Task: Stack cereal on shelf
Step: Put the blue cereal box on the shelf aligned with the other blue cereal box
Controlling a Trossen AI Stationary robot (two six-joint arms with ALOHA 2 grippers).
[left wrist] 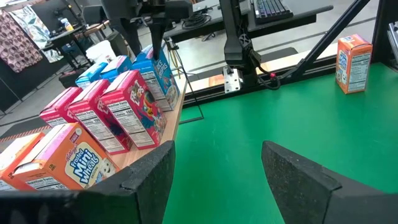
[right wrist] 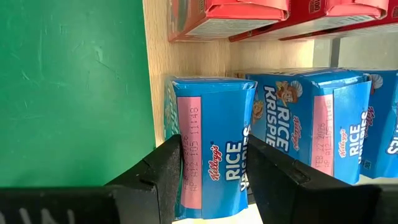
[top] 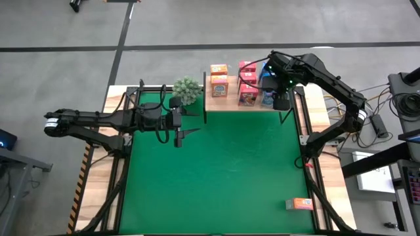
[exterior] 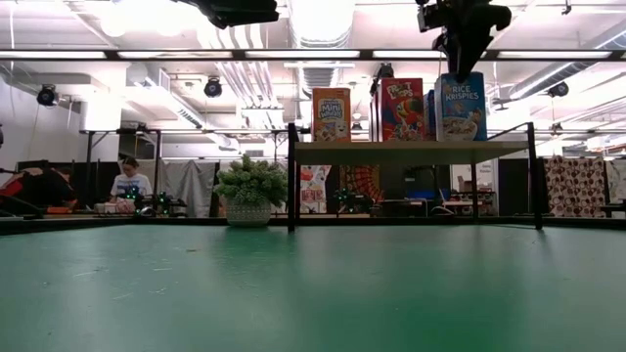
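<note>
The green counter (top: 216, 177) carries a wooden shelf (top: 226, 103) along its far edge, with a small green plant (top: 187, 90) just beside the shelf's left end. On the shelf stand the cereal boxes in rows: orange boxes (top: 218, 80) at the left, red boxes (top: 247, 88) in the middle, and blue boxes (left wrist: 99, 71) at the right end. One more orange box (top: 302, 204) lies apart from the rest, near the counter's front right corner.

The right end effector (right wrist: 214, 171) is over the shelf's right end, its fingers closed on the top of the front blue box (right wrist: 211, 146), which stands upright on the board at the shelf's front edge, next to another blue box. The left end effector (left wrist: 217, 165) hangs open and empty above the counter, near the plant and left of the shelf.
</note>
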